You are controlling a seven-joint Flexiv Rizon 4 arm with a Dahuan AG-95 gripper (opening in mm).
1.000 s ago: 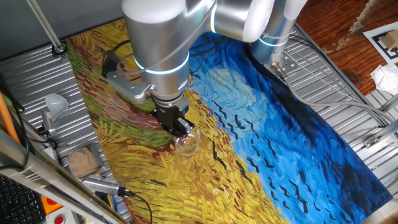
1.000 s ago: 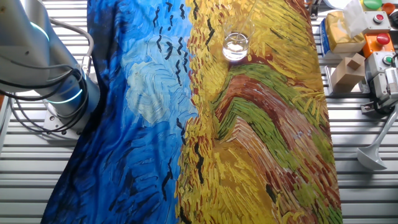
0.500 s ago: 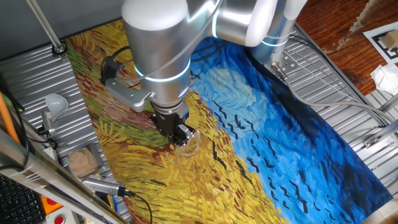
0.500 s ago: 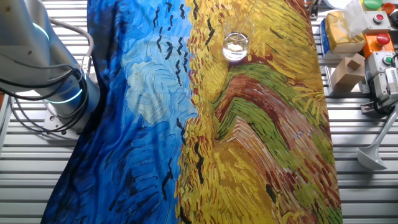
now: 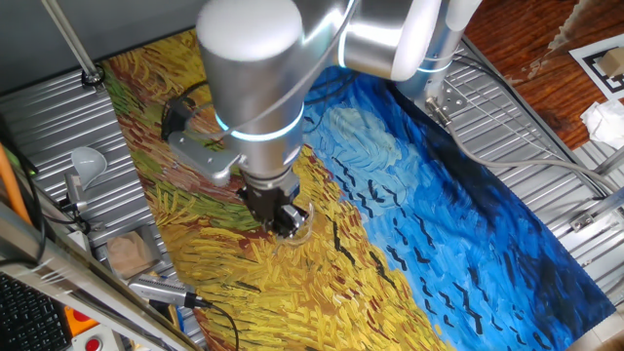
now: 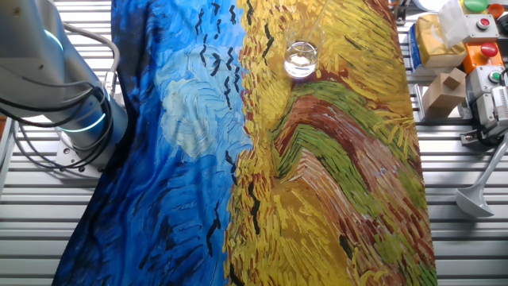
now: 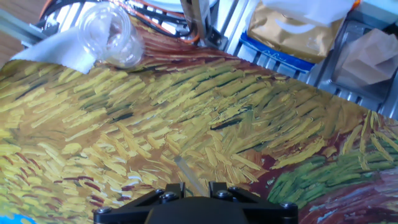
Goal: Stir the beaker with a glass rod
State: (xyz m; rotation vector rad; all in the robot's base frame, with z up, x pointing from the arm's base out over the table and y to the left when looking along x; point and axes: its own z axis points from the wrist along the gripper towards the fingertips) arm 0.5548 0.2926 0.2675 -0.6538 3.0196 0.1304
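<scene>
As high now as before, the gripper (image 5: 286, 222), clamped on the glass rod (image 7: 188, 176), sits over the beaker (image 6: 301, 59) on the yellow cloth (image 6: 349, 159); stirring seems underway, needing small circles inside the rim.

Even, bright overhead light fills both fixed views, casting only soft shadows. My silver arm (image 5: 255, 68) catches white glare at twelve o'clock. In my hand view a clear plastic cup at eleven o'clock looks warped and slightly soft, and the edges bend outward.
</scene>
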